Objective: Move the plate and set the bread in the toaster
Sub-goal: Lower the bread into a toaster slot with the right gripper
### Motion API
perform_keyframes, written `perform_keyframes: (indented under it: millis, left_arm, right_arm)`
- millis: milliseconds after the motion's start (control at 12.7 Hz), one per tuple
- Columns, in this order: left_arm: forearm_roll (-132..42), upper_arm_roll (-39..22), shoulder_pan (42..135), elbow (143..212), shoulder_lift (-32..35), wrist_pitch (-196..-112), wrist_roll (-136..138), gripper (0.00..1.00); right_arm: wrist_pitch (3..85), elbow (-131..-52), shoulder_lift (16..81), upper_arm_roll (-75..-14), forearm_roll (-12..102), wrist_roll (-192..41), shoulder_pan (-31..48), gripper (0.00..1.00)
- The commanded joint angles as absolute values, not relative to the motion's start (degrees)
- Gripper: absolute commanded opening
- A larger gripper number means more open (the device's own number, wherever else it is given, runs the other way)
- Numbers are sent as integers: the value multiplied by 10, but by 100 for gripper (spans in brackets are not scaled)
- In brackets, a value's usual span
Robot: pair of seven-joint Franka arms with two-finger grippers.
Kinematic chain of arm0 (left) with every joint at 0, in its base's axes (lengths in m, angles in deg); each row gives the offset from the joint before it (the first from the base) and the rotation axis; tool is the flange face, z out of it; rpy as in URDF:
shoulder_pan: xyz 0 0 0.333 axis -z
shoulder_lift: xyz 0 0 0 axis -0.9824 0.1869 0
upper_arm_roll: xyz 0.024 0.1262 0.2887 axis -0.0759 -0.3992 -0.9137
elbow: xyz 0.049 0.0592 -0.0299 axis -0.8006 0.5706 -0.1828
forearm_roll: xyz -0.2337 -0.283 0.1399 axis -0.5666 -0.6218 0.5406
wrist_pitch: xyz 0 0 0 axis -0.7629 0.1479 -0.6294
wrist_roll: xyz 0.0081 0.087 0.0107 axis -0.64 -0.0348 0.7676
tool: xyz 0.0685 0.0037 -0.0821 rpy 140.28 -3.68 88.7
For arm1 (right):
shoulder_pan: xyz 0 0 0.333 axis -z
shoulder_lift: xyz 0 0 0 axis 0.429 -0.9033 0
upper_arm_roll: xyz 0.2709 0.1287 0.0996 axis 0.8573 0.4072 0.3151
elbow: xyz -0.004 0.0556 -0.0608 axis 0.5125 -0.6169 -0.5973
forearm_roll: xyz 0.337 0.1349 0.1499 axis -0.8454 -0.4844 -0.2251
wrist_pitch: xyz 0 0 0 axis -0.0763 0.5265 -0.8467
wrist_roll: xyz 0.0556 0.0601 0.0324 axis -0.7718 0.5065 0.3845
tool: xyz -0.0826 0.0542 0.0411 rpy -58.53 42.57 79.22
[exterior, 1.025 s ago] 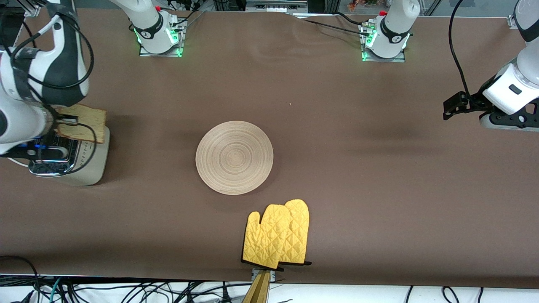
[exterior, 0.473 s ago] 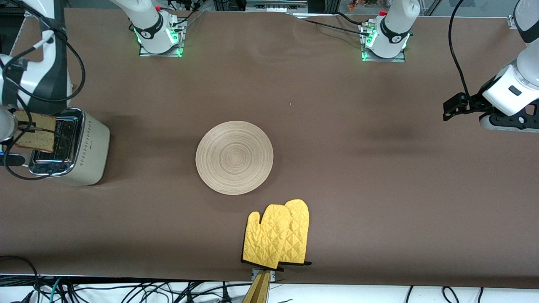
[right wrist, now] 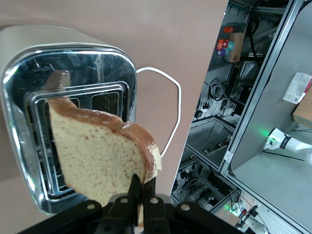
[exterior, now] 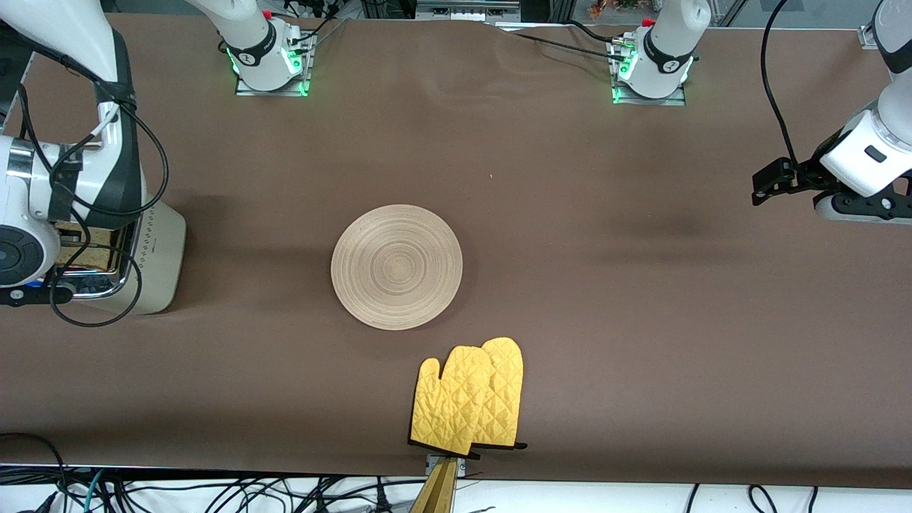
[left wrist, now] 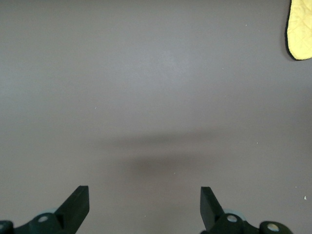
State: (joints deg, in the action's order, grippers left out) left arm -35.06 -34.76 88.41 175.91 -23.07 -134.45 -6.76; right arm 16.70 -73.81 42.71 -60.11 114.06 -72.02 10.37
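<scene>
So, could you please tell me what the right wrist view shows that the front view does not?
Only the right wrist view shows the right gripper shut on the bread, held over the toaster slots. Only the front view shows the plate, the yellow oven mitts and the waiting left gripper, open. Both show the toaster and bread.

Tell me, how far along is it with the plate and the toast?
Not yet done: the round beige wooden plate lies bare at mid-table. In hand: the right gripper pinches the square speckled tan bread slice over the cream toaster with its chrome top. Left: lowering it into a slot. The left gripper waits open above bare table.
</scene>
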Motion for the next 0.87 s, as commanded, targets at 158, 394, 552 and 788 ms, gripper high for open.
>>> perform_keyframes:
  millis: [158,394,552,788]
  left_arm:
    - [-364,-348,881,1744,-225,-1336,-70,100]
    - [-364,-348,881,1744,-225,-1335,-70,100]
    - [-364,-348,881,1744,-225,-1335,-71,100]
    - [-364,-348,881,1744,-225,-1335,-72,100]
  right_arm:
    - [143,-760,436,-597,1146,-684,99,0]
    - [127,-760,437,-597,1147,-684,99,0]
    - [131,-760,431,-597,1152,-682,100,0]
    - [158,-760,416,-596,1177,-640,92,0]
